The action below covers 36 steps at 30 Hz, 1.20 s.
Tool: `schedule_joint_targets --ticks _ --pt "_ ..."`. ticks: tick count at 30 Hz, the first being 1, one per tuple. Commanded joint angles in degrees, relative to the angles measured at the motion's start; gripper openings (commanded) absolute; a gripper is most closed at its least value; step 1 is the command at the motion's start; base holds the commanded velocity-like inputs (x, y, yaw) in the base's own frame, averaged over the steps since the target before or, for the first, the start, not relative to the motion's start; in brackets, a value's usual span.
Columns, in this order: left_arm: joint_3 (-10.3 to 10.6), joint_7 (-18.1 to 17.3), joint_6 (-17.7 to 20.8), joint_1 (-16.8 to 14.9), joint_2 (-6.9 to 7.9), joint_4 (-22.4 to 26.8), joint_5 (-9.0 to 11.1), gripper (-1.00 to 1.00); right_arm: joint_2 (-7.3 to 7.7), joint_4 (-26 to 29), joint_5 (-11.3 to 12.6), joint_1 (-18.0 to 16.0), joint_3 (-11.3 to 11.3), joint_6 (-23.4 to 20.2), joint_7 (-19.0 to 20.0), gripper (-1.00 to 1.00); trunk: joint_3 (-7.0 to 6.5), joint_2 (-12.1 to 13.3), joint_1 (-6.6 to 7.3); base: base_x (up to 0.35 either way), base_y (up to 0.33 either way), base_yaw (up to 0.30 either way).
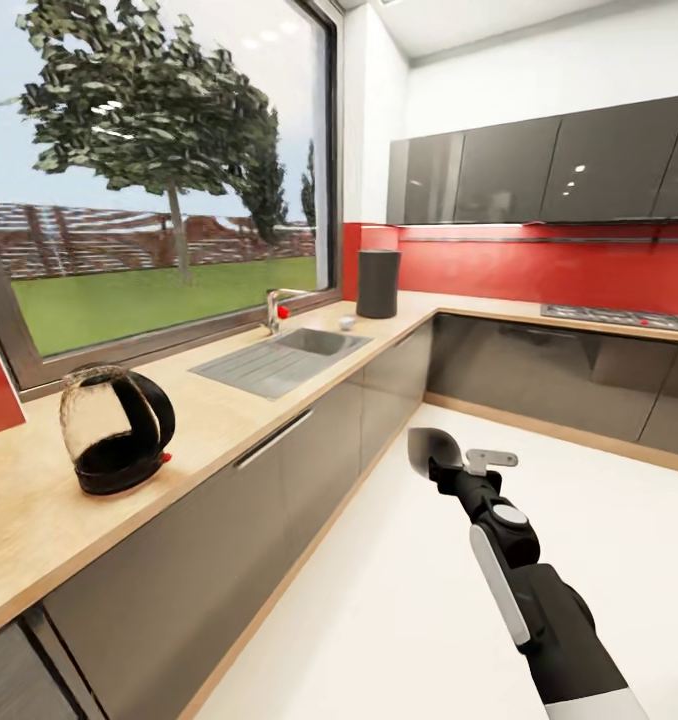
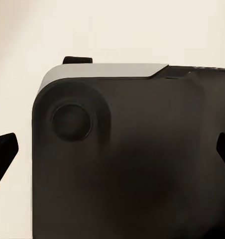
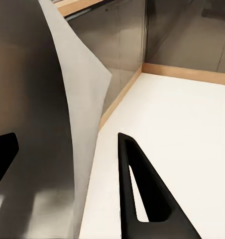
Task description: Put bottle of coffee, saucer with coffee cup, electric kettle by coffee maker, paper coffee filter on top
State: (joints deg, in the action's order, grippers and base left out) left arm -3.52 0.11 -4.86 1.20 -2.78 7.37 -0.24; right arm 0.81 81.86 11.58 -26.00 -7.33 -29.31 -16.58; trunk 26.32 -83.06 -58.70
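Carrying the paper filter [image 3: 75, 114] pinched in the right end effector [image 1: 441, 452] over the floor, well apart from the kettle [image 1: 117, 428] on the counter [image 1: 219, 395]; left end effector's opening impossible to tell; best kept level until reaching the coffee maker.

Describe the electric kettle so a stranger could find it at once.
Start at the big window and drop to the kitchen countertop beneath it. The electric kettle stands nearest the camera: a clear glass dome, black base and handle, red switch, unlike the tall dark cylinder beyond the sink.
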Motion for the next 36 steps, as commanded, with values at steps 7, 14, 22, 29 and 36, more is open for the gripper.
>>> schedule_joint_targets --ticks 7,14,22,29,36 --pt "-0.3 0.0 -0.1 0.0 -0.03 0.1 0.0 1.00 0.07 -0.1 0.7 0.0 -0.2 -0.1 -0.5 -1.00 0.05 0.0 -0.03 0.317 -0.129 -0.029" --pt "-0.3 0.0 -0.1 0.0 -0.03 0.2 0.0 1.00 0.05 -0.1 0.7 0.0 -0.2 -0.1 -0.5 -1.00 0.11 0.0 -0.03 0.326 -0.104 -0.240" --pt "-0.3 0.0 -0.1 0.0 -0.03 0.2 0.0 1.00 0.01 -0.1 0.7 0.0 -0.2 -0.1 -0.5 -1.00 0.39 0.0 -0.03 0.327 -0.098 -0.273" --pt "-0.3 0.1 -0.1 0.0 -0.03 0.2 0.0 1.00 0.01 0.0 0.7 0.0 -0.2 -0.1 -0.5 -1.00 0.70 0.0 -0.03 0.327 -0.098 -0.262" --pt "-0.3 0.0 -0.3 0.0 -0.03 0.3 0.1 1.00 -0.01 0.0 0.8 0.0 -0.2 -0.1 -0.5 -1.00 1.08 0.0 -0.03 0.327 -0.098 -0.164"
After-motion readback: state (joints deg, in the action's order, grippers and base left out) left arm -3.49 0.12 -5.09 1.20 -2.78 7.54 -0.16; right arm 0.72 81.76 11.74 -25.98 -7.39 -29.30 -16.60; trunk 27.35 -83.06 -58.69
